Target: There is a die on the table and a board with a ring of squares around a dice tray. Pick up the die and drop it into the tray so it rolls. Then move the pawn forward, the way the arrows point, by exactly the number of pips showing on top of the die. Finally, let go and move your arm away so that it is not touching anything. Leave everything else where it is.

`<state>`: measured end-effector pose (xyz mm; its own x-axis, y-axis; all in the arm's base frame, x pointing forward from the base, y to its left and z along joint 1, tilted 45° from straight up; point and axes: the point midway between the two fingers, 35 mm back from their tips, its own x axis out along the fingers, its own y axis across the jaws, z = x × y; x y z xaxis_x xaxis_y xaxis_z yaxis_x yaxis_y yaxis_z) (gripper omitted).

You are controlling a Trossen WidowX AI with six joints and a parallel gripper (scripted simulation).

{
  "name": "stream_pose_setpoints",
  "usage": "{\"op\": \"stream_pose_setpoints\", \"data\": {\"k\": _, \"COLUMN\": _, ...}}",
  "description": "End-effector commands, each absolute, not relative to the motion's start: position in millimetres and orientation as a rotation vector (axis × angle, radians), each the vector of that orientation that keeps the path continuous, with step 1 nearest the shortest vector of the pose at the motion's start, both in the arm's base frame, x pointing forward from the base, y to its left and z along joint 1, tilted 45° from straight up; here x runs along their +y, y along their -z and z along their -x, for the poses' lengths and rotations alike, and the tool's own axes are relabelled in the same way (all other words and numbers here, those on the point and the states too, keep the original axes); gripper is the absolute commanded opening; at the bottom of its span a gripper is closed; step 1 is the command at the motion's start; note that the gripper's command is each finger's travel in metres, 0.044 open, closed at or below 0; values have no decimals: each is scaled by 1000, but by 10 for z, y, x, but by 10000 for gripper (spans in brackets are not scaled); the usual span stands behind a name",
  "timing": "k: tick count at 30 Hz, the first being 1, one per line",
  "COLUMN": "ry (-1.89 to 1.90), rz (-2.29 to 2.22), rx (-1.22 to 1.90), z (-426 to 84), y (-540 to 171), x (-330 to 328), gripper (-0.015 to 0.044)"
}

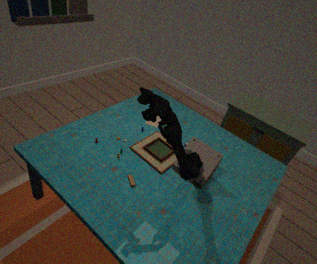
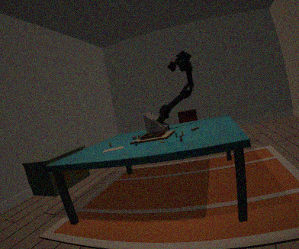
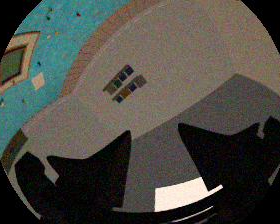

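Item, one gripper (image 1: 142,106) (image 2: 173,66) (image 3: 155,129): fingers parted, nothing between them; carried high above the teal table (image 1: 84,162) (image 2: 213,134) (image 3: 66,20), pointed at the wall.

Item, one die: on the table by your task's account, identity not certain here. Best candidate, a small pale piece (image 1: 125,140) (image 3: 48,36), outside the board (image 1: 145,158) (image 3: 32,50); faces and pips unreadable. A second pale speck (image 1: 187,144) (image 3: 2,101) cannot be ruled out.

Item, governing relation: your candidate lies well below the gripper, toward the upper left of the wrist view, off the line of the fingers. Your next move likely calls for turning the wrist down and lowering toward it. No long axis to match; squaring to its faces must wait for a closer look.

Item, one dice tray (image 1: 159,149) (image 3: 12,66): green-floored, inside the board, between that candidate and the arm's base (image 1: 191,165).

Item, pawn: you cannot single it out here.
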<state>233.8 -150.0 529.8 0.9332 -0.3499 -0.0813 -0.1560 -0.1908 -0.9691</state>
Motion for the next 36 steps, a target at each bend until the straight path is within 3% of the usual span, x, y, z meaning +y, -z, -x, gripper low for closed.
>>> {"op": "stream_pose_setpoints", "data": {"k": 1, "ry": 82, "rz": 1607, "rx": 475, "z": -2640, "y": -4739, "x": -1852, "gripper": 275}}
{"op": "stream_pose_setpoints", "data": {"k": 10, "ry": -73, "rz": 1150, "rx": 690, "z": -3071, "y": -3427, "x": -2597, "gripper": 275}}
{"op": "stream_pose_setpoints", "data": {"k": 18, "ry": -165, "rz": 692, "rx": 888, "z": -3124, "y": -2072, "x": -2979, "gripper": 275}}
{"op": "stream_pose_setpoints", "data": {"k": 27, "ry": -227, "rz": 119, "rx": 1116, "z": -2818, "y": -517, "x": -2916, "gripper": 275}}
{"op": "stream_pose_setpoints", "data": {"k": 36, "ry": -247, "rz": -509, "rx": 1360, "z": -2181, "y": 793, "x": -2306, "gripper": 275}}
